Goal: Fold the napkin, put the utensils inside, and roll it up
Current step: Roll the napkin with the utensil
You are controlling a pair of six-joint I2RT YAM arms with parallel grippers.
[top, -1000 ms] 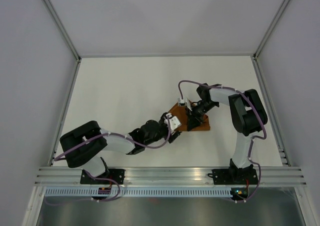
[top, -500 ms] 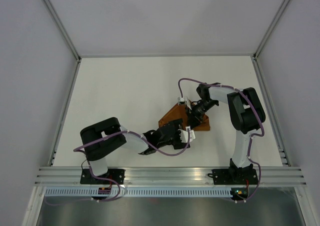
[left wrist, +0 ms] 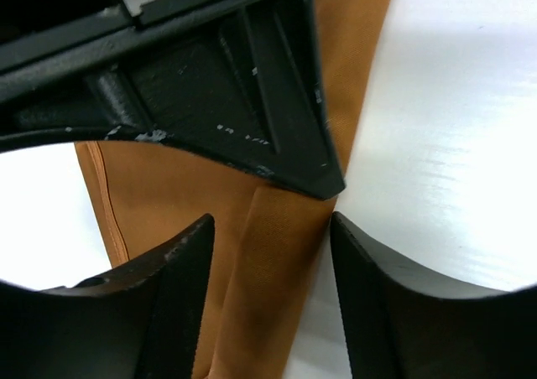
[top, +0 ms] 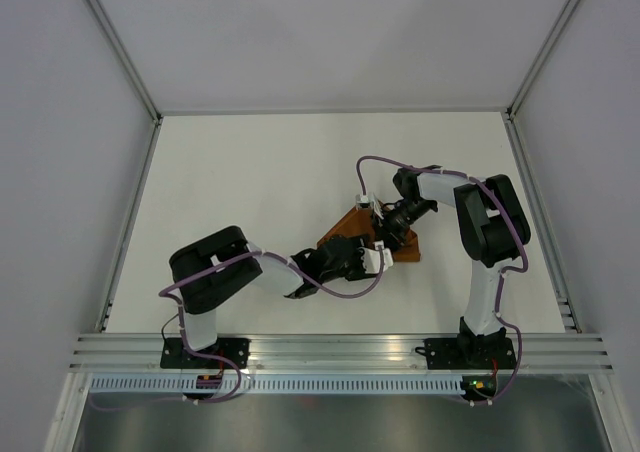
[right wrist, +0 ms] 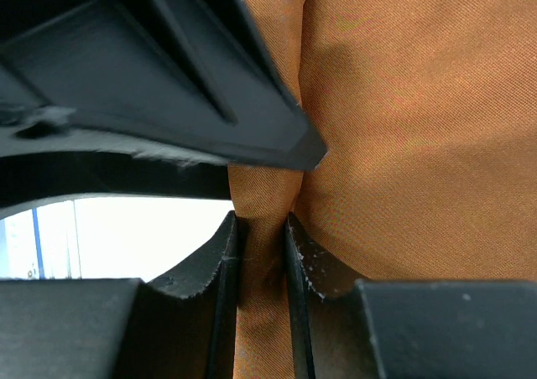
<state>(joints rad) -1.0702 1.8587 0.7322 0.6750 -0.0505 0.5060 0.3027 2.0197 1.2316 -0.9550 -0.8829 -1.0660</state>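
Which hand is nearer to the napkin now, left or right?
Right. The right hand pinches a raised fold of the napkin. The left hand is at the napkin's edge, open astride a crease and not gripping it.

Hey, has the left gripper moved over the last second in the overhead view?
Yes. The left gripper has shifted rightward, ending at the near edge of the napkin.
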